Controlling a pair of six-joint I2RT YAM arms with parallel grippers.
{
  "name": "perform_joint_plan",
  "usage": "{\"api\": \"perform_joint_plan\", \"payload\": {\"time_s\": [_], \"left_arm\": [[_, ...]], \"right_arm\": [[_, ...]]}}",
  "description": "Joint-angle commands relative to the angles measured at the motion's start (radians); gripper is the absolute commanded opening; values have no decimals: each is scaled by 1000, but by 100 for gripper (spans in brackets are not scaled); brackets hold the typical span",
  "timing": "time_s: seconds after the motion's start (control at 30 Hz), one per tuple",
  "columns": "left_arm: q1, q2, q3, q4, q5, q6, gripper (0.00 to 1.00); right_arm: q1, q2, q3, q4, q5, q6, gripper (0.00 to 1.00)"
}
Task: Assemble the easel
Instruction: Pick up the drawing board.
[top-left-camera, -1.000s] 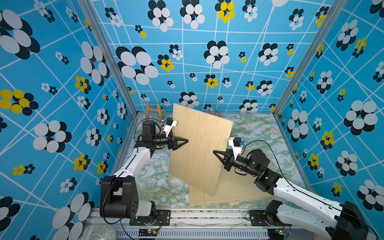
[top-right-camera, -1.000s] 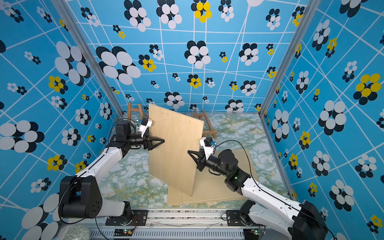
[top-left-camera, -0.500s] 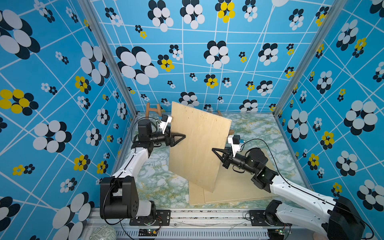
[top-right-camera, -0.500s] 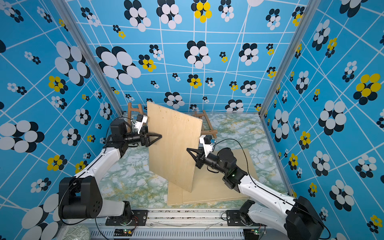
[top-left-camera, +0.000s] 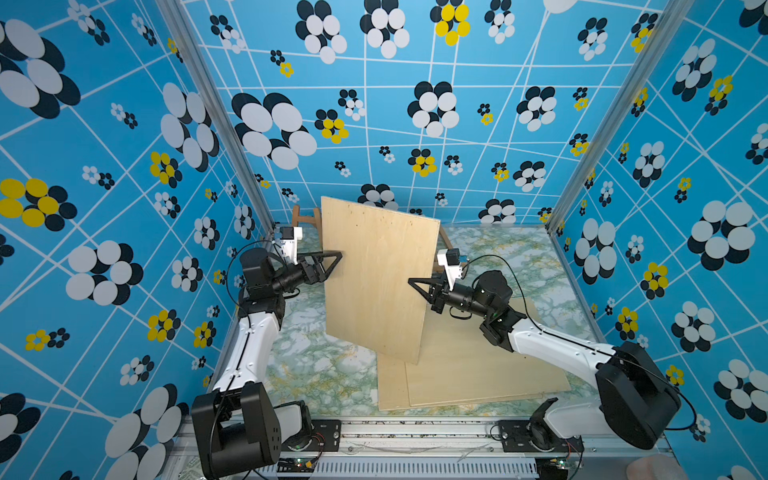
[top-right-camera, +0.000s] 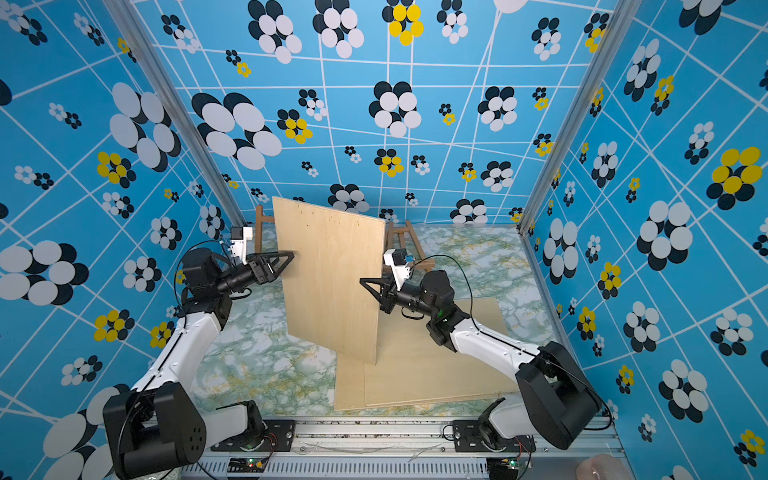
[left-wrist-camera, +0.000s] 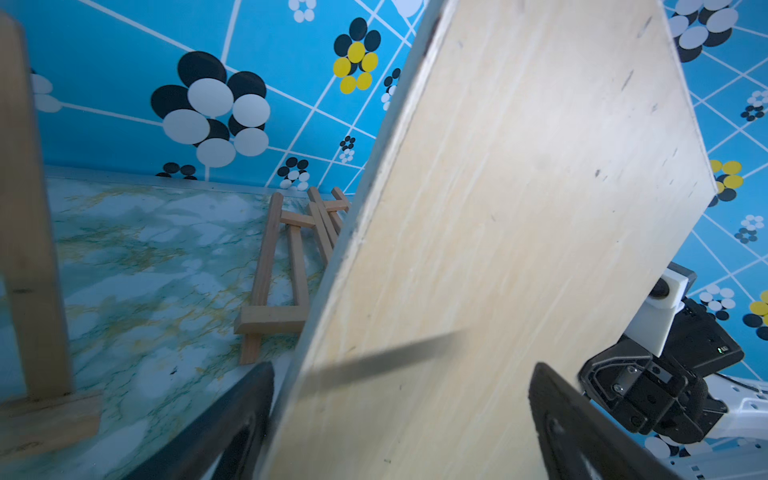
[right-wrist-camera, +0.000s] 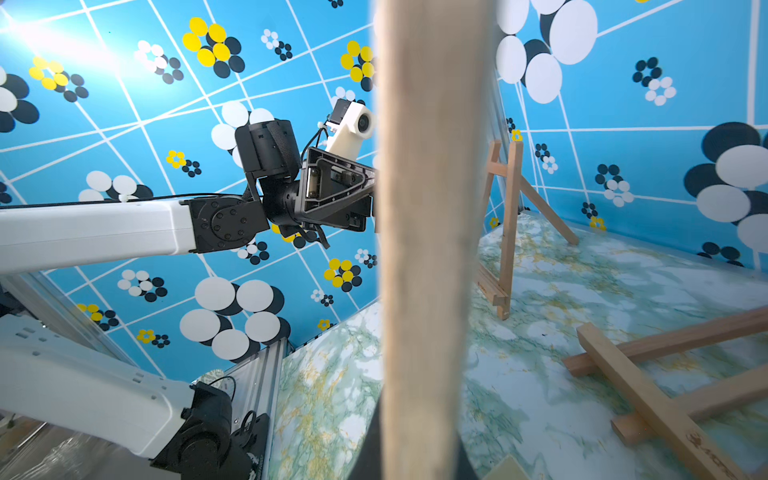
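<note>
The marble-patterned table (top-left-camera: 324, 374) carries two flat plywood panels (top-left-camera: 478, 374) below the right hand (top-left-camera: 411, 282). An upright plywood board (top-left-camera: 374, 274) stands tilted between both hands, its lower corner over the panels. A standing easel (right-wrist-camera: 509, 224) rises beyond the left hand (top-left-camera: 336, 255), and a second easel (left-wrist-camera: 286, 270) lies flat beyond the right hand. The right hand is pressed together, pinching the board's edge. The left hand is spread wide, its fingers either side of the opposite edge.
</note>
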Motion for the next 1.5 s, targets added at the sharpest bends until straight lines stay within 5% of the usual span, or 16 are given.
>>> {"api": "perform_joint_plan", "payload": {"time_s": [0.0,0.27,0.47,0.73,1.47], "left_arm": [[15,-77,-45,-54,-37,-20,96],[58,-294,-185,-132,-120,2,98],[89,-280,-161,-131,-99,-16,97],[62,-222,-57,-81,-148,-108,94],[32,12,322,-117,-262,-50,93]], "right_arm": [[-4,30,101,197,-149,11,0],[-65,224,226,451,-264,212,0],[-70,329,355,538,-332,311,0],[-30,388,470,438,-330,241,0],[55,654,900,362,-207,144,0]]}}
